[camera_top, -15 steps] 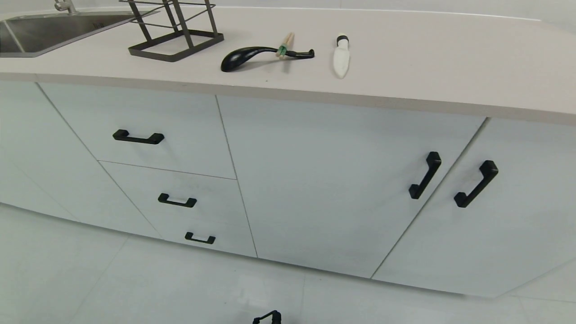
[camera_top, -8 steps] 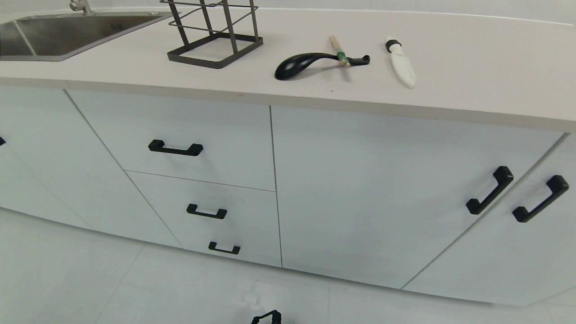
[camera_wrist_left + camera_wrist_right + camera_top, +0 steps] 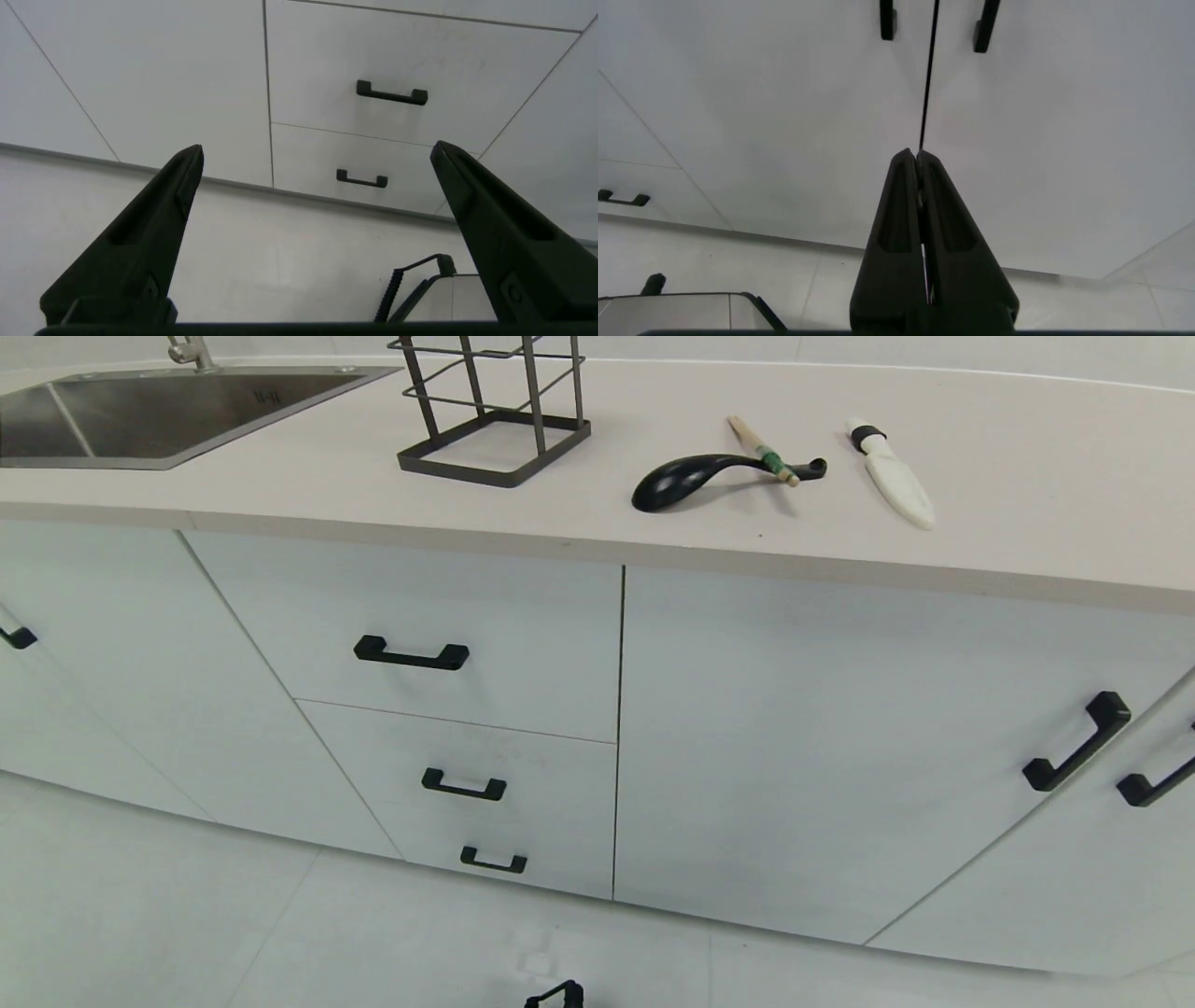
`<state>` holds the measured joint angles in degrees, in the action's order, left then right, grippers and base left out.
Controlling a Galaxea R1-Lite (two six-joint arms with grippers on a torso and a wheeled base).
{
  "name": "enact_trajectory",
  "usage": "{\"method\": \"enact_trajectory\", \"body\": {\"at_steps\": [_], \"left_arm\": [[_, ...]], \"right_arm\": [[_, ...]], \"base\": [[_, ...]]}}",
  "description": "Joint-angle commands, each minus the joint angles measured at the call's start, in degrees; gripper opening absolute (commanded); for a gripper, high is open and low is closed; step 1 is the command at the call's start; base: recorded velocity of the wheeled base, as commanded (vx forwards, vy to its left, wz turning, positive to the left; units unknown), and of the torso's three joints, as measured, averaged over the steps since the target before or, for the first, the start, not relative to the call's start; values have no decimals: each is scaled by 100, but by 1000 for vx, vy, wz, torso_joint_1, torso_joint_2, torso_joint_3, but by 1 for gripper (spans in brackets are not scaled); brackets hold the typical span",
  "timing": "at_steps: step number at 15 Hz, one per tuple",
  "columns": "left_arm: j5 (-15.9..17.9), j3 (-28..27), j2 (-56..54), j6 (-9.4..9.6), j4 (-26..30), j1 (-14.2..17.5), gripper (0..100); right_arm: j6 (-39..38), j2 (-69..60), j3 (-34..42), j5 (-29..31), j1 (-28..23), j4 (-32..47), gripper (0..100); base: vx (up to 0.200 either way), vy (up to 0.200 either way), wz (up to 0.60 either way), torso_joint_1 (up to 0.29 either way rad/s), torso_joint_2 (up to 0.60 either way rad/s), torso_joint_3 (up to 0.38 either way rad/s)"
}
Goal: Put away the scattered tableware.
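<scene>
Head view, likely hazard: the chopsticks (image 3: 761, 451) crossed the handle of the spoon (image 3: 695, 478) at 12 o'clock on the counter (image 3: 1027, 467), so lifting the spoon first would probably send them rolling toward the edge. Counted: one black spoon, one banded bundle of chopsticks, one white knife (image 3: 894, 483) at 1 o'clock, one wire rack (image 3: 495, 411) at 11 o'clock. Left gripper (image 3: 318, 154) stood wide open; right gripper (image 3: 918, 159) closed tight, empty.
</scene>
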<state>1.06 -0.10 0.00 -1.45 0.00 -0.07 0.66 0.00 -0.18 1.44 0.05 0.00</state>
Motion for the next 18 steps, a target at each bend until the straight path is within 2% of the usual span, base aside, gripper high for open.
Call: {"method": "enact_trajectory", "body": {"at_steps": [1, 5, 8, 18], "left_arm": [[-1, 1, 9, -13, 0, -1, 100], [-1, 1, 9, 4, 0, -1, 100], [35, 10, 9, 145, 0, -1, 100], [52, 10, 9, 110, 9, -1, 100]], "right_arm": [[4, 9, 1, -3, 4, 0, 0], [13, 9, 1, -3, -5, 0, 0], [22, 9, 1, -3, 4, 0, 0], [4, 9, 9, -12, -14, 0, 0]], "base": [[0, 200, 0, 2, 2, 2], [0, 0, 0, 0, 0, 0], [0, 0, 0, 0, 0, 0], [0, 0, 0, 0, 0, 0]]}}
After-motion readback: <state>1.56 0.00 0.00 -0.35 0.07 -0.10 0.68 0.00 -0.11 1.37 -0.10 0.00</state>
